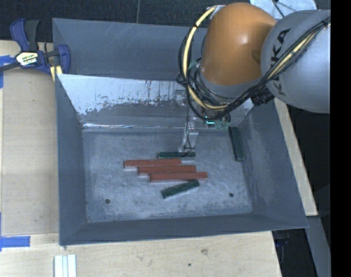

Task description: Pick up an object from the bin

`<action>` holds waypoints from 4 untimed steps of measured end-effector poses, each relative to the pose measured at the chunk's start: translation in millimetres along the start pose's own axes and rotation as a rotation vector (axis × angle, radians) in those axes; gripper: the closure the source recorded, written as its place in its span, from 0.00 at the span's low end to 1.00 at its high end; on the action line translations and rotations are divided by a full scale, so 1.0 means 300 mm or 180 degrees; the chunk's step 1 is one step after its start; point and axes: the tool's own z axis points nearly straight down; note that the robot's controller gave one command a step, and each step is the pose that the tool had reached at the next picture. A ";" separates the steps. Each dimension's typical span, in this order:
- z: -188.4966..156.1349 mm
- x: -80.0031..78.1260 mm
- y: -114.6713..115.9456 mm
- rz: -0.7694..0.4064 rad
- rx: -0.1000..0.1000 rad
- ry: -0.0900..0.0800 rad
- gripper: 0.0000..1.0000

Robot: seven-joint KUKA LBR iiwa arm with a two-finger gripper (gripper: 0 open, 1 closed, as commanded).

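My gripper point(189, 149) hangs under the orange-covered wrist, fingers pointing down at the middle of the bin floor. Its tips sit right at a dark green flat stick point(171, 154) lying just behind a group of reddish-brown sticks point(164, 169). Whether that green stick is between the fingers cannot be told. The brown sticks lie side by side, running left to right. A second dark green stick point(180, 189) rests at a slant in front of them.
Another dark green stick point(237, 143) leans along the bin's right wall, near the arm. The arm and its cables cover the back right corner of the bin.
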 end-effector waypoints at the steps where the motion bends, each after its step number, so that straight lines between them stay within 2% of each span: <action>1: 0.489 0.110 0.028 -0.0432 -0.0001 0.0000 0.00; 2: 0.478 0.169 0.170 -0.1025 0.0005 -0.0036 0.00; 3: 0.473 0.170 0.169 -0.1014 0.0002 -0.0023 1.00; 4: -0.066 0.052 0.073 -0.0990 0.0003 -0.0037 1.00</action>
